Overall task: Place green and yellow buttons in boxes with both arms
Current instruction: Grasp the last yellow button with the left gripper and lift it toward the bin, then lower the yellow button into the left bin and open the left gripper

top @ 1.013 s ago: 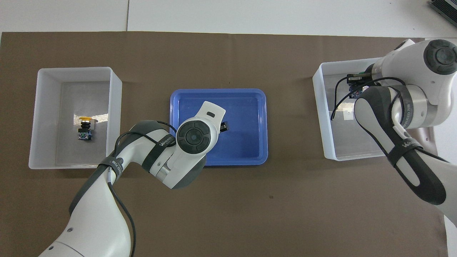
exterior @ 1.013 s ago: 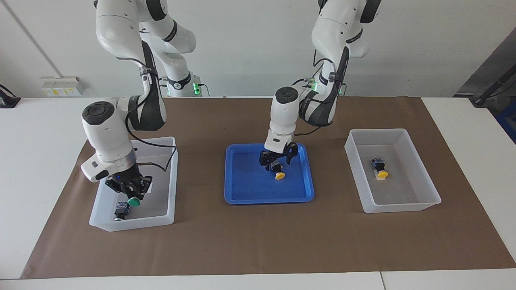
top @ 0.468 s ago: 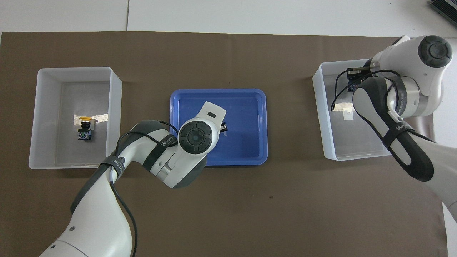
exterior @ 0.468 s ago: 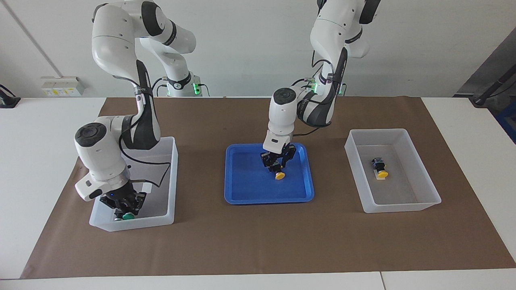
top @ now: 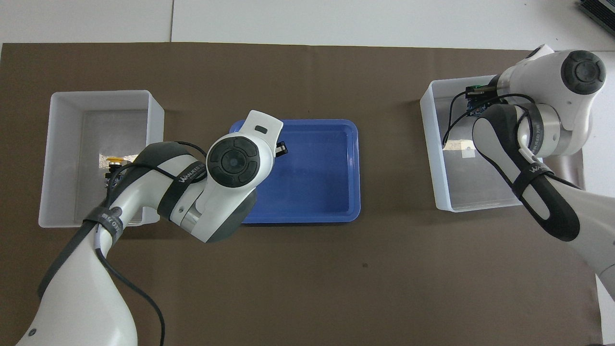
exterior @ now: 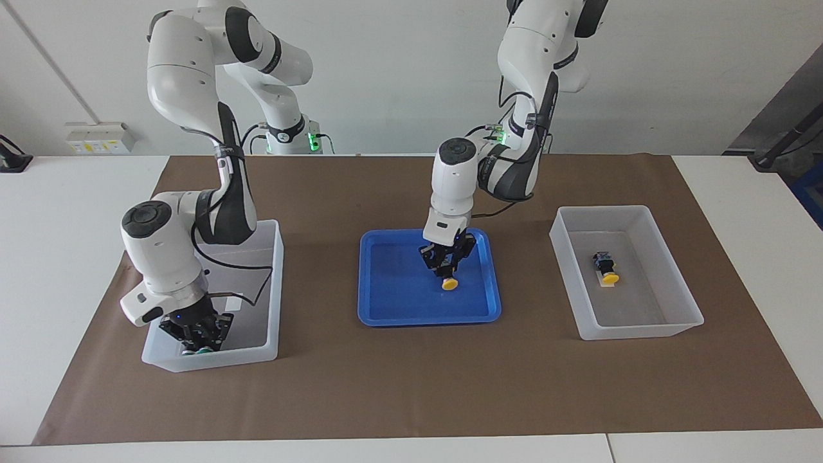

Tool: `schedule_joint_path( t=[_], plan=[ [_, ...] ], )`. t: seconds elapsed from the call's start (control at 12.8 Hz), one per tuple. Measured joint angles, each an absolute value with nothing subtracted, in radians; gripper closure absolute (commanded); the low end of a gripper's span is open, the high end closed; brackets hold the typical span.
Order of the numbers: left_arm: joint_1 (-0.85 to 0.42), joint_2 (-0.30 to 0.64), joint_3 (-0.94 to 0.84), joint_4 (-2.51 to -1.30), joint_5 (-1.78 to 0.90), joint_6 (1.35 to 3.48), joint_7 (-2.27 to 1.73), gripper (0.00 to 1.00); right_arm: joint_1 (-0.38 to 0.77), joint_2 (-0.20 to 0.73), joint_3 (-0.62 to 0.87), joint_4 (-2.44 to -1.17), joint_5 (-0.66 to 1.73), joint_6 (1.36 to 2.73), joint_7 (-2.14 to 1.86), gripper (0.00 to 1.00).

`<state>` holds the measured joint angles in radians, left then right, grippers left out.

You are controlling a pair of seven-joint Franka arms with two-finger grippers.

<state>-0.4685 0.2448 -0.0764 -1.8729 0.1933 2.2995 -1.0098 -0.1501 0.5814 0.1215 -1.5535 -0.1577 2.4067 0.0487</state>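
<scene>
At the right arm's end of the bench, the right gripper [exterior: 196, 335] is lowered inside a translucent white plastic bin [exterior: 257, 352]. A green-capped push-button switch [exterior: 205, 349] is seen just below it, though whether it is held or lies on the bin floor cannot be told. Whether the jaws are spread or pressed together cannot be told either.

Over the shallow blue plastic tray [exterior: 398, 308], a yellow-capped push-button switch [exterior: 449, 281] is pinched by the jaws of the left gripper [exterior: 447, 262], lying level with its cap pointing sideways. Its target is judged to be the second translucent white bin [exterior: 643, 329], toward the left arm's end, where another yellow-capped switch [exterior: 607, 270] already lies. The left arm is the nearer one.
</scene>
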Motion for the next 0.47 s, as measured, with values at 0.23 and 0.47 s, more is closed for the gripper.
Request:
schedule_joint_path(
  t=[0.23,0.47],
  plan=[
    [-0.365,0.146,-0.075,-1.871,0.125,2.205,-0.876,1.00,-0.150,0.582,0.122,-1.553,-0.158,2.415,0.049,0.12],
    [-0.224,0.118,-0.072,-1.871,0.060,2.163,-0.699,1.00,-0.148,0.581,0.125,-1.548,-0.158,2.415,0.049,0.00]
  ],
)
